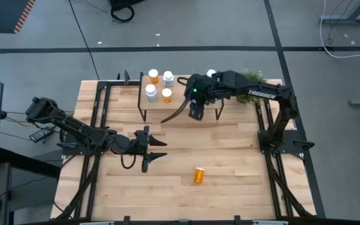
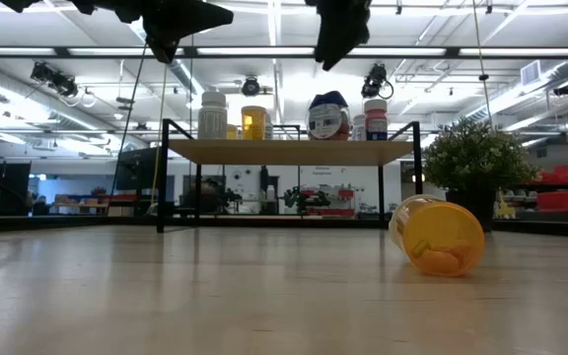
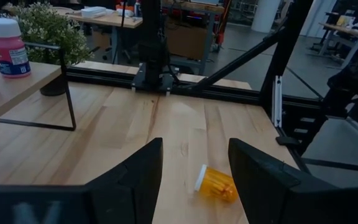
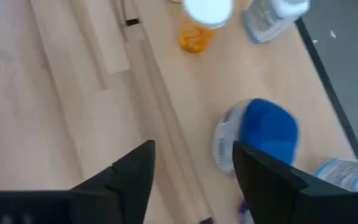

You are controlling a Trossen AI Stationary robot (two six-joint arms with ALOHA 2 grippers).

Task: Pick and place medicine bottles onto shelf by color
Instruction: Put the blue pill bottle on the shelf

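Note:
The shelf [image 1: 180, 100] stands at the table's far side on thin black legs. On its left end stand several white-capped bottles [image 1: 150, 92], two of them orange [image 1: 166, 95]. The blue-topped bottle [image 4: 260, 134] and a pinkish bottle [image 2: 375, 118] stand further right on it. One orange bottle [image 1: 199, 175] lies on its side on the table near the front [image 3: 216, 183]. My right gripper [image 4: 194, 180] hovers open and empty over the shelf's near edge [image 1: 195, 111]. My left gripper [image 1: 158, 150] is open and empty above the table's middle, pointing toward the lying bottle.
A small green plant [image 1: 252, 78] stands by the shelf's right end. Black frame rails [image 1: 99, 125] run along the table's left and right sides. Bare wood lies between the shelf and the lying bottle.

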